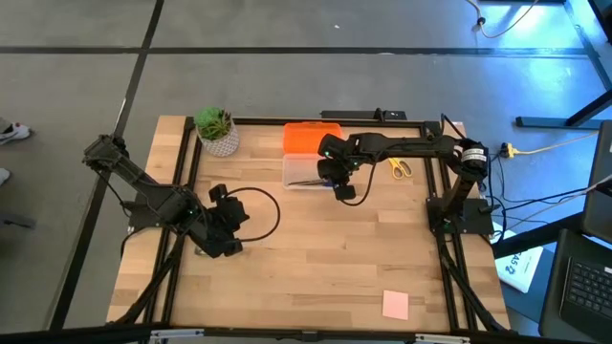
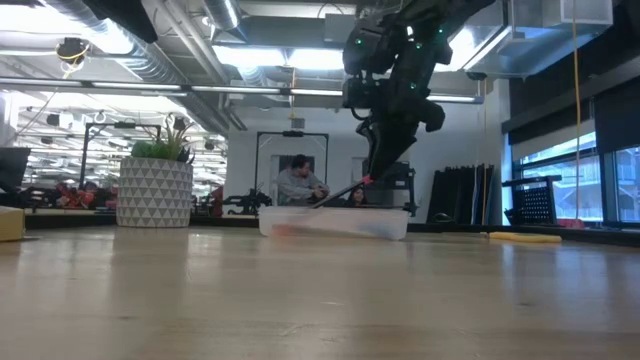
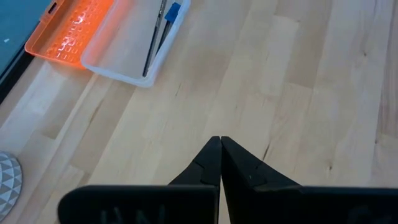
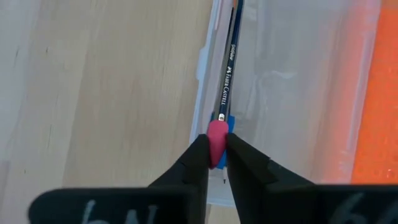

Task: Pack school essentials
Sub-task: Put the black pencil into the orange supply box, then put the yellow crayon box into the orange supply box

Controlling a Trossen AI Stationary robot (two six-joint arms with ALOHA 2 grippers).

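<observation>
Currently the pencil [image 4: 227, 74] is over the clear case [image 4: 292, 93], its red tip pinched between the right gripper's [image 4: 216, 154] fingers. Its shaft slants down into the case along the wall away from the orange lid [image 1: 311, 138], with the tip raised over the rim; this looks like the angle for sliding it in lengthwise. A small blue piece [image 3: 172, 11] and a dark pen [image 3: 152, 37] already lie inside, against the same wall.

The case sits at the table's [image 1: 316, 258] far middle, lid hinged open on the far side, so the tray stays reachable from above. Judged step: placing the pencil; release appears imminent, though the grip is not yet let go.

Scissors [image 1: 399, 168] lie right of the case, unpacked. A pink pad [image 1: 395, 304] lies at the near right, well apart. Other items are not discernible.

The left gripper [image 3: 220, 144] waits at the near left, high over bare wood, jaws pressed together, holding nothing. A potted plant [image 1: 217, 131] stands left of the case, clear of the work.
</observation>
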